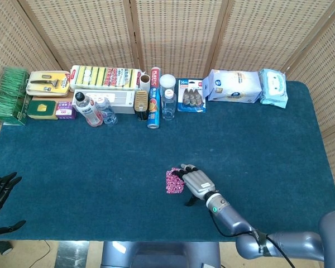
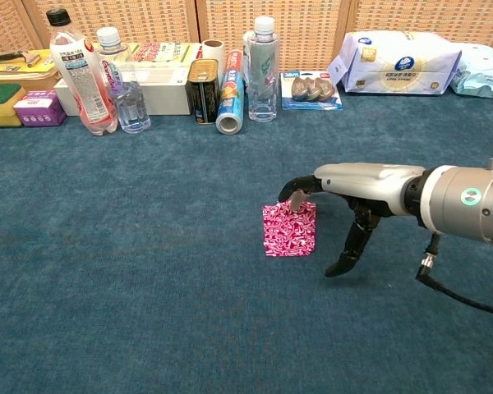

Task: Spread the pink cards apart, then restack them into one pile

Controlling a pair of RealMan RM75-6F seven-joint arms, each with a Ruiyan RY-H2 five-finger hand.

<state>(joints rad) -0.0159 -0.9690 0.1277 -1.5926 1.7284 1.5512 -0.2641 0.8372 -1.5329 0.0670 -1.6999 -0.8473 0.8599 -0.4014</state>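
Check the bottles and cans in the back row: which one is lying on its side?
The blue can, lying between the gold tin and the tall clear bottle. Everything else in that row stands upright.

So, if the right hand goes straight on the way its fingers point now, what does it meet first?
Most likely the pink patterned card pile: the right hand points leftward and its fingers curl down onto the pile's far edge. Actual contact is hard to judge.
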